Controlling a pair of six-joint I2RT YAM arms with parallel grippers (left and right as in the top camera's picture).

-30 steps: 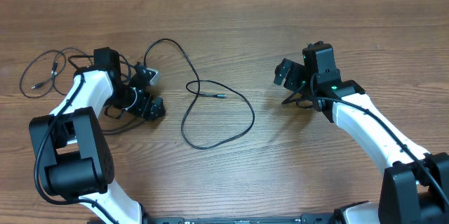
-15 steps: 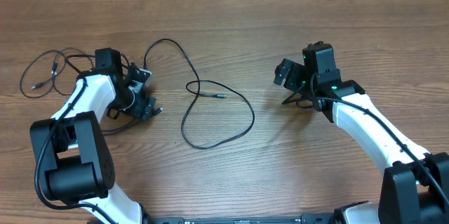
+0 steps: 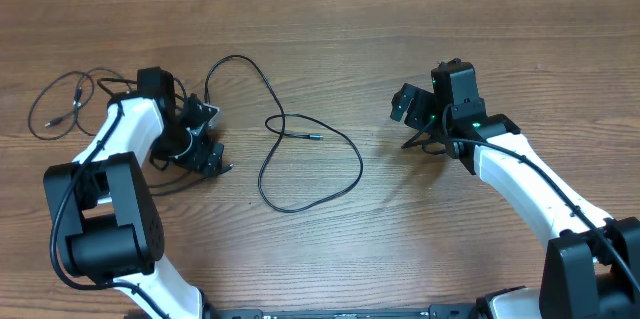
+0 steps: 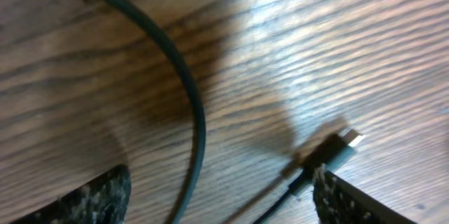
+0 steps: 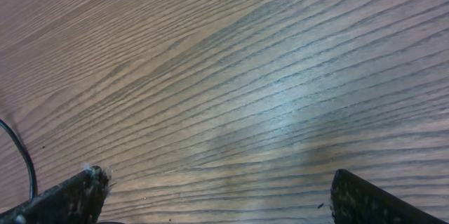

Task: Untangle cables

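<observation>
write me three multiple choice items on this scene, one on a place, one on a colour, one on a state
1. Where does the loose cable loop lie?
A) on the middle of the table
B) at the far right edge
C) hanging off the front

2. What colour are the cables?
A) white
B) black
C) red

3. How is the right claw?
A) shut on a plug
B) shut on a cable
C) open, holding nothing

Answers: 1 A, the overhead view shows the loop on mid-table wood; 2 B, they read as black against the wood; 3 C, its fingertips stand wide apart over bare wood.
</observation>
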